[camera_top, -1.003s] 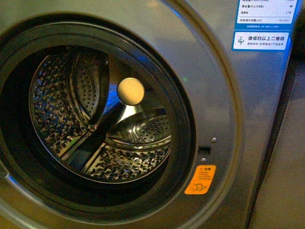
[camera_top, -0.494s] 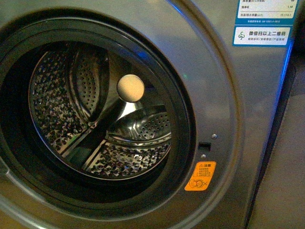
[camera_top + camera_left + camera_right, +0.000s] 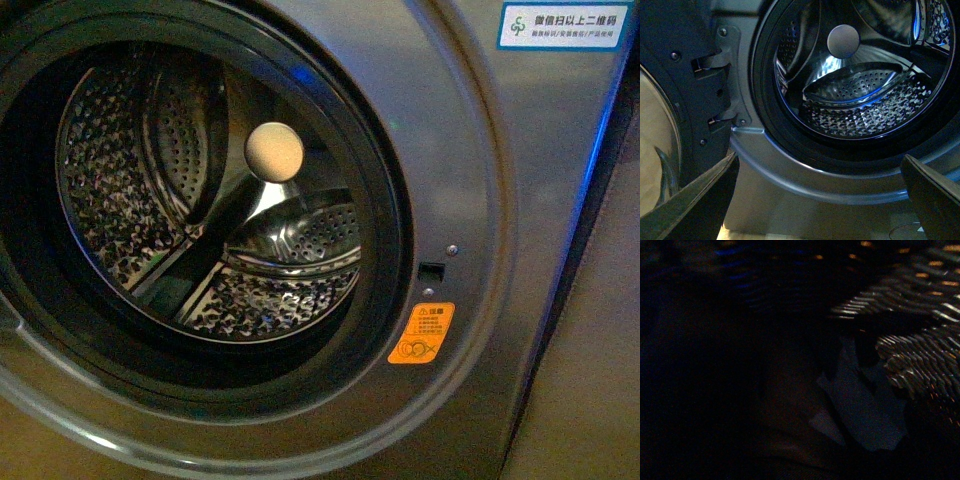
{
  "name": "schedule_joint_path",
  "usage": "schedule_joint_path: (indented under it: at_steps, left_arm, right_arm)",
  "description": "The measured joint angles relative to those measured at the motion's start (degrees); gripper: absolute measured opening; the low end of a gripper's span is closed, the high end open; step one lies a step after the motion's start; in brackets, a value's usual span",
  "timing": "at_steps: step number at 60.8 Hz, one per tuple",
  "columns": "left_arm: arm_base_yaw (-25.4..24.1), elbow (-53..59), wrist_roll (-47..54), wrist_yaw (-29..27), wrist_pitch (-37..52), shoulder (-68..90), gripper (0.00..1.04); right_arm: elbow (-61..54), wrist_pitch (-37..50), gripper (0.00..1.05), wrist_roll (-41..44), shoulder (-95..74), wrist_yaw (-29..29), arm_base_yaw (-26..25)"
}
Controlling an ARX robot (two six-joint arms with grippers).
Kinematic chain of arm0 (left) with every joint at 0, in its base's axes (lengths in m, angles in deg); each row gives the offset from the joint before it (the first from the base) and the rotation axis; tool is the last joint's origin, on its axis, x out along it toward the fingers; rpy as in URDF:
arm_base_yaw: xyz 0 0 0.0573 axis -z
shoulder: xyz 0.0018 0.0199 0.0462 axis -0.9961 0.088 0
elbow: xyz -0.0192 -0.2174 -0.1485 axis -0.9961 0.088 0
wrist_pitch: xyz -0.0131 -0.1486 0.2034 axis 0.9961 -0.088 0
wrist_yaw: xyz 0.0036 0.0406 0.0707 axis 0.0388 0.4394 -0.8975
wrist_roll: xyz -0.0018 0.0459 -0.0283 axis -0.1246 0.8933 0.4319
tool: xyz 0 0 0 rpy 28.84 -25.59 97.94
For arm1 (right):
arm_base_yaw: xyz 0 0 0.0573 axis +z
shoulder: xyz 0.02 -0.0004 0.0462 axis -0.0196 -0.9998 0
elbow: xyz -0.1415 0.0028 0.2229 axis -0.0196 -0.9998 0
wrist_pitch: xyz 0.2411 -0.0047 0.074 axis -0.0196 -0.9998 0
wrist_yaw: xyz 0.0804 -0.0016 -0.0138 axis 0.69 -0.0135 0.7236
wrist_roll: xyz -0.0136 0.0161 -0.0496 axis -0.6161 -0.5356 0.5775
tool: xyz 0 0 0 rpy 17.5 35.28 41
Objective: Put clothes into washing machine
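Observation:
The washing machine (image 3: 470,150) is a grey front-loader, and its round black-rimmed mouth (image 3: 385,215) stands open. Only the perforated steel drum (image 3: 270,300) with a cream round hub (image 3: 274,151) shows inside, with no garment in it. No arm appears in the front view. In the left wrist view my left gripper (image 3: 820,200) is open, its dark fingers (image 3: 700,200) spread wide before the machine's lower rim (image 3: 805,175), holding nothing. The right wrist view is mostly dark. A patch of dark navy clothes (image 3: 865,410) shows there; my right gripper's jaws cannot be made out.
The open door (image 3: 670,100) with its hinge hangs beside the mouth in the left wrist view. An orange warning sticker (image 3: 421,333) and a blue-white label (image 3: 565,25) sit on the front panel. A woven basket-like surface (image 3: 920,355) lies beside the fabric.
The front view has dropped lower: the drum mouth, sticker and label sit higher in the picture than before. The drum's contents look the same.

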Motion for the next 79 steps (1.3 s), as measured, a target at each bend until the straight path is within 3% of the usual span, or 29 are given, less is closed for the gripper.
schedule_joint_path:
  at_steps: [19, 76, 79]
  left_arm:
    - [0.0, 0.0, 0.0, 0.0, 0.0, 0.0, 0.98]
    - [0.0, 0.0, 0.0, 0.0, 0.0, 0.0, 0.98]
    - [0.0, 0.0, 0.0, 0.0, 0.0, 0.0, 0.98]
  right_arm:
    - [6.25, 0.11, 0.97, 1.07, -9.49, -3.13, -0.33]
    - [12.72, 3.52, 0.97, 1.73, -19.82, -1.4, -1.36]
    - [12.17, 4.68, 0.93, 1.75, -19.78, -1.53, -1.38]
